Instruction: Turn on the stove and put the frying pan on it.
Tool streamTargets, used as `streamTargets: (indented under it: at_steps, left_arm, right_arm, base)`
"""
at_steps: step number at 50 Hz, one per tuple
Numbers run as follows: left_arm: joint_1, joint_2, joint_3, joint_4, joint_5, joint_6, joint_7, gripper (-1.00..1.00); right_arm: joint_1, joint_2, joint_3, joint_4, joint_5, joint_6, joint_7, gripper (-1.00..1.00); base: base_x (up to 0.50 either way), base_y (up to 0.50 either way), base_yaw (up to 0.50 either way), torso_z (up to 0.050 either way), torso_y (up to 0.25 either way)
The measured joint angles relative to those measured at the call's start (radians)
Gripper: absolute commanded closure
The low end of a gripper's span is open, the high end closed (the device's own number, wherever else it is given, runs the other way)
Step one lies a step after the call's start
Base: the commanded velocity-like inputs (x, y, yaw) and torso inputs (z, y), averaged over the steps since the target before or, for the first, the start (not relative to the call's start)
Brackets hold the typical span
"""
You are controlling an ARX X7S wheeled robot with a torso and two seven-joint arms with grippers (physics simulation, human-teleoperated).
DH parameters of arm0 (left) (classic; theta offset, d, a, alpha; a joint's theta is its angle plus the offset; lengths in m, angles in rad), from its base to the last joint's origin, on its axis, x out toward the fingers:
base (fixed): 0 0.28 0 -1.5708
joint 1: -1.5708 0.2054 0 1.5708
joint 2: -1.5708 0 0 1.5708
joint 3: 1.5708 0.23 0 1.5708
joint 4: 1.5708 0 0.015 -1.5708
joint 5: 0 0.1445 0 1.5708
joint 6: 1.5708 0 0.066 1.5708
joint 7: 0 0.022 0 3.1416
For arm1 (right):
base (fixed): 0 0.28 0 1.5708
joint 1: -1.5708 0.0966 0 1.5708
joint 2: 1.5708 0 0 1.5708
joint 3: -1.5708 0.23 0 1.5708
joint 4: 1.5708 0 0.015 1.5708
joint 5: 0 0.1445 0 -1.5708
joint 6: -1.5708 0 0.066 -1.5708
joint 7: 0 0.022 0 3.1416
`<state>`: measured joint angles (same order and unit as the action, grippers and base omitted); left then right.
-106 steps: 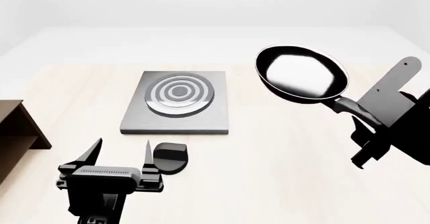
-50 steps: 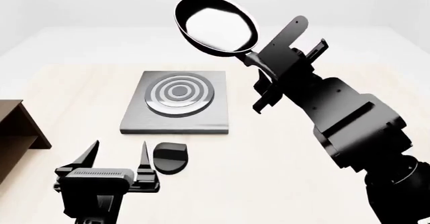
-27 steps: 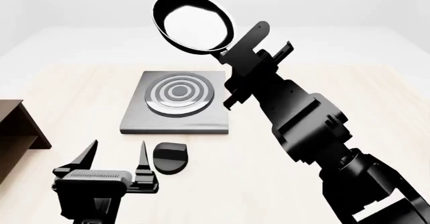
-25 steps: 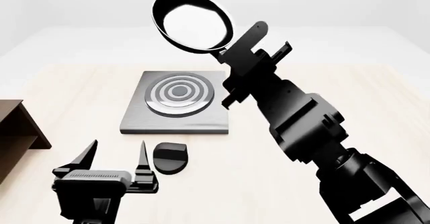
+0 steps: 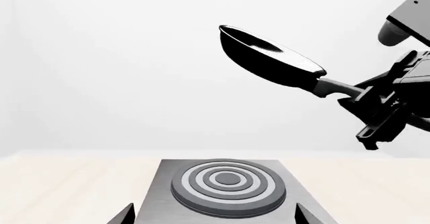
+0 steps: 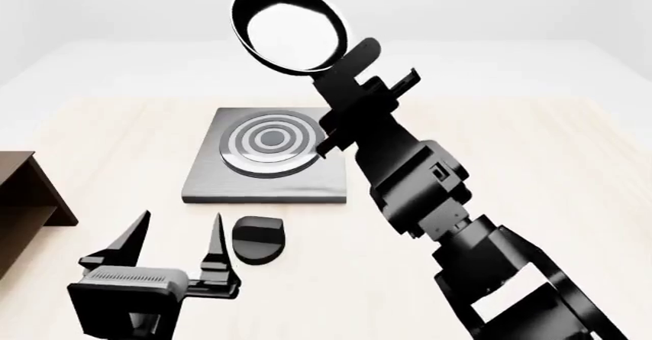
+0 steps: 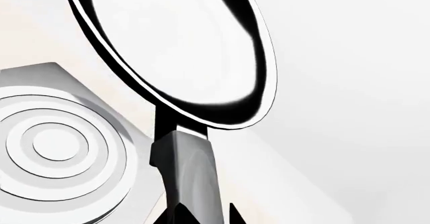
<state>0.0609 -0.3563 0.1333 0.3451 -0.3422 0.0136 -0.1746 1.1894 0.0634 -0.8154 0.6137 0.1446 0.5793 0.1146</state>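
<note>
The stove (image 6: 267, 164) is a flat grey metal plate with a ringed burner (image 6: 272, 141) on the pale table; its small black knob (image 6: 258, 238) lies just in front of it. My right gripper (image 6: 341, 92) is shut on the handle of the frying pan (image 6: 290, 28), holding it tilted in the air above and behind the stove. The pan also shows in the left wrist view (image 5: 269, 58) and the right wrist view (image 7: 178, 48). My left gripper (image 6: 173, 241) is open and empty, low, just left of the knob, facing the stove (image 5: 225, 191).
A dark brown wooden shelf (image 6: 26, 199) stands at the table's left edge. My right arm (image 6: 459, 233) stretches across the right half of the table toward the stove.
My right arm has swung the pan left from the table's right side to high over the stove's back edge. My left gripper has sunk slightly and stayed open.
</note>
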Motion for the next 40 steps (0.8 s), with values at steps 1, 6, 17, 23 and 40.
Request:
streamTargets:
  at_steps: [1, 6, 17, 23, 40]
  left_arm:
    - [0.001, 0.0, 0.0, 0.0, -0.001, 0.004, 0.002, -1.0]
    - [0.004, -0.001, -0.003, 0.003, -0.006, 0.019, 0.007, -1.0]
    - [0.009, -0.005, -0.007, 0.008, -0.013, 0.041, 0.01, -1.0]
    - [0.01, -0.007, -0.01, 0.012, -0.016, 0.044, 0.008, -1.0]
    - [0.008, -0.01, -0.013, 0.017, -0.028, 0.032, -0.005, -1.0]
  right_arm:
    - [0.002, -0.005, -0.004, 0.011, 0.0, -0.005, 0.005, 1.0]
    - [0.015, -0.026, -0.034, 0.05, 0.009, -0.029, 0.036, 1.0]
    - [0.032, -0.043, -0.12, 0.089, 0.083, -0.057, 0.099, 1.0]
    - [0.036, -0.045, -0.157, 0.09, 0.11, -0.064, 0.124, 1.0]
    - [0.024, -0.038, -0.236, 0.031, 0.157, -0.058, 0.161, 1.0]
  base:
    - [0.0, 0.0, 0.0, 0.0, 0.01]
    - [0.0, 0.0, 0.0, 0.0, -0.209]
    - [0.0, 0.0, 0.0, 0.0, -0.25]
    - [0.0, 0.0, 0.0, 0.0, -0.25]
    - [0.0, 0.0, 0.0, 0.0, -0.005]
